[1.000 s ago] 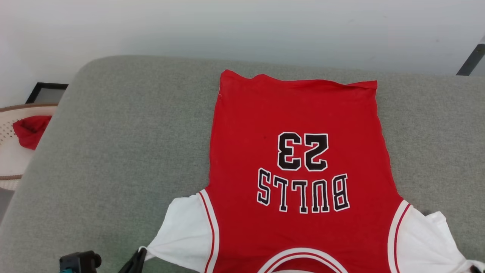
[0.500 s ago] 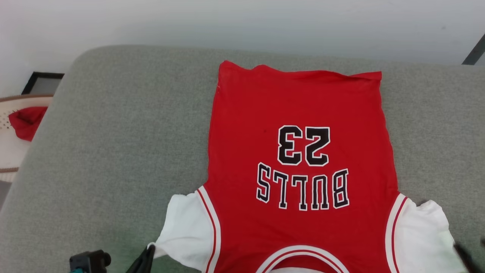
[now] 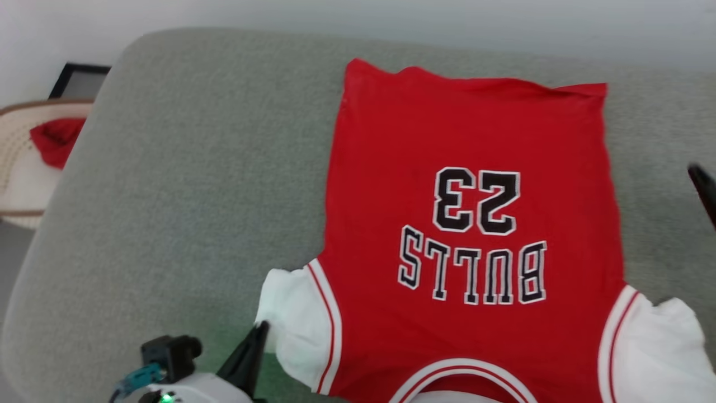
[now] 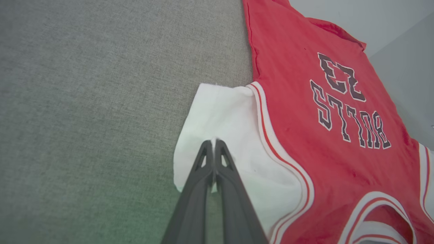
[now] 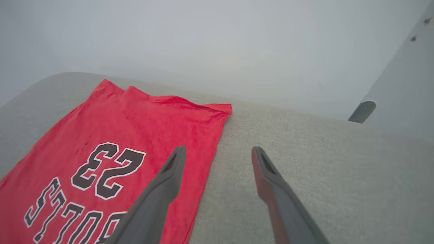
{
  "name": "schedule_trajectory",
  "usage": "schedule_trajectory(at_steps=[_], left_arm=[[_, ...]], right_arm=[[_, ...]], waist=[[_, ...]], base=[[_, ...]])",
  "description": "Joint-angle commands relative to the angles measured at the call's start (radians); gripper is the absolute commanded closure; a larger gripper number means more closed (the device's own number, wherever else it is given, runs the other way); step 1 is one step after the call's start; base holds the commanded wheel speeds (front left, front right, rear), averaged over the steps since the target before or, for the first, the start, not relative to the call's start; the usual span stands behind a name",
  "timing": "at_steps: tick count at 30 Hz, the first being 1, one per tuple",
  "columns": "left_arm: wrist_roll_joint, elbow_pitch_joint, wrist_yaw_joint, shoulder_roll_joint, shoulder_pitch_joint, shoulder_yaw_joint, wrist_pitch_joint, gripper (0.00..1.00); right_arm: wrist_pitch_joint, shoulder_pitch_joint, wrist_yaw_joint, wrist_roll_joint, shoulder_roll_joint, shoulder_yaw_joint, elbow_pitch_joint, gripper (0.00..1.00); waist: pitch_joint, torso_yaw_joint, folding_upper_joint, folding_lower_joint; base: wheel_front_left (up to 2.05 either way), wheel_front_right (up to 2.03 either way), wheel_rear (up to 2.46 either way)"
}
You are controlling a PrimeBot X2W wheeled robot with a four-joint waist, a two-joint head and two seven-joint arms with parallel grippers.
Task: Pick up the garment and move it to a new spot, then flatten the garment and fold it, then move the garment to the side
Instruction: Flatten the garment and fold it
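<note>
The garment [image 3: 470,184] is a red jersey with white sleeves and black "BULLS 23" lettering. It lies spread flat on the grey cushion [image 3: 184,196], collar toward me. My left gripper [image 3: 258,336] sits at the lower left, shut on the outer edge of the left white sleeve [image 4: 223,112]; in the left wrist view my left gripper [image 4: 213,142] has its jaws pressed together on that cloth. My right gripper [image 5: 218,150] hovers open above the garment's [image 5: 135,135] right edge with nothing between its jaws. One of its dark fingers [image 3: 705,190] shows at the right edge of the head view.
Left of the cushion stands a pale round basket [image 3: 17,184] holding a small plain red cloth bundle [image 3: 56,140]. A black frame [image 3: 78,78] lies behind it. A pale wall runs behind the cushion, and bare grey cushion extends left of the garment.
My right gripper has opened, let go of the right sleeve and moved up along the garment's right side. The left gripper stays shut at the left sleeve. The head camera has shifted.
</note>
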Motion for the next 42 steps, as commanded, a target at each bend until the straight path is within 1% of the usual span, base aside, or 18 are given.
schedule_trajectory(at_steps=[1, 5, 9, 16, 20, 25, 27, 30, 35, 36, 37, 38, 39, 42], left_arm=[[0.013, 0.006, -0.010, -0.014, -0.019, -0.008, 0.000, 1.00], [0.031, 0.027, -0.034, -0.056, -0.061, -0.030, 0.001, 1.00], [0.045, 0.057, -0.063, -0.096, -0.097, -0.048, 0.003, 1.00], [0.061, 0.104, -0.110, -0.154, -0.144, -0.068, 0.002, 1.00], [0.067, 0.133, -0.136, -0.182, -0.165, -0.072, 0.001, 1.00], [0.074, 0.169, -0.167, -0.216, -0.189, -0.079, 0.002, 1.00], [0.077, 0.186, -0.177, -0.228, -0.197, -0.080, 0.002, 1.00], [0.081, 0.207, -0.192, -0.243, -0.206, -0.079, 0.002, 1.00], [0.082, 0.242, -0.211, -0.259, -0.211, -0.071, 0.003, 1.00], [0.082, 0.248, -0.213, -0.261, -0.212, -0.068, 0.004, 1.00], [0.083, 0.253, -0.216, -0.262, -0.213, -0.065, 0.004, 1.00], [0.084, 0.259, -0.218, -0.265, -0.213, -0.062, 0.004, 1.00], [0.083, 0.264, -0.223, -0.268, -0.213, -0.059, 0.004, 1.00], [0.085, 0.278, -0.228, -0.273, -0.212, -0.049, 0.004, 1.00]], right_arm=[[0.019, -0.062, -0.001, -0.011, 0.007, 0.020, 0.035, 0.00], [0.071, -0.214, -0.001, -0.023, -0.007, 0.063, 0.158, 0.00], [0.113, -0.328, -0.001, -0.031, -0.023, 0.094, 0.280, 0.00], [0.163, -0.476, -0.001, -0.055, -0.062, 0.142, 0.455, 0.00], [0.206, -0.544, -0.001, -0.056, -0.076, 0.162, 0.545, 0.00], [0.269, -0.629, -0.001, -0.071, -0.064, 0.169, 0.655, 0.00], [0.304, -0.660, -0.001, -0.078, -0.045, 0.161, 0.706, 0.00], [0.375, -0.698, -0.001, -0.094, -0.024, 0.152, 0.792, 0.00], [0.500, -0.765, -0.001, -0.170, 0.014, 0.133, 0.920, 0.00], [0.523, -0.776, -0.001, -0.188, 0.022, 0.131, 0.937, 0.08], [0.544, -0.786, -0.001, -0.204, 0.032, 0.131, 0.949, 0.33], [0.559, -0.796, 0.000, -0.218, 0.040, 0.127, 0.958, 0.93], [0.577, -0.803, 0.000, -0.231, 0.047, 0.128, 0.964, 1.00], [0.590, -0.824, 0.000, -0.271, 0.055, 0.116, 0.963, 1.00]], waist=[[0.038, 0.042, 0.0000, 0.0000], [0.073, 0.090, 0.0000, 0.0000], [0.107, 0.139, 0.0000, 0.0000], [0.169, 0.211, 0.0000, 0.0000], [0.201, 0.238, 0.0000, 0.0000], [0.237, 0.264, 0.0000, 0.0000], [0.248, 0.272, 0.0000, 0.0000], [0.260, 0.280, 0.0000, 0.0000], [0.263, 0.287, 0.0000, 0.0000], [0.262, 0.287, 0.0000, 0.0000], [0.262, 0.286, 0.0000, 0.0000], [0.261, 0.285, 0.0000, 0.0000], [0.259, 0.283, 0.0000, 0.0000], [0.252, 0.277, 0.0000, 0.0000]], base=[[0.00, 0.00, 0.00], [0.00, 0.00, 0.00], [0.00, 0.00, 0.00], [0.00, 0.00, 0.00], [0.00, 0.00, 0.00], [0.00, 0.00, 0.00], [0.00, 0.00, 0.00], [0.00, 0.00, 0.00], [0.00, 0.00, 0.00], [0.00, 0.00, 0.00], [0.00, 0.00, 0.00], [0.00, 0.00, 0.00], [0.00, 0.00, 0.00], [0.00, 0.00, 0.00]])
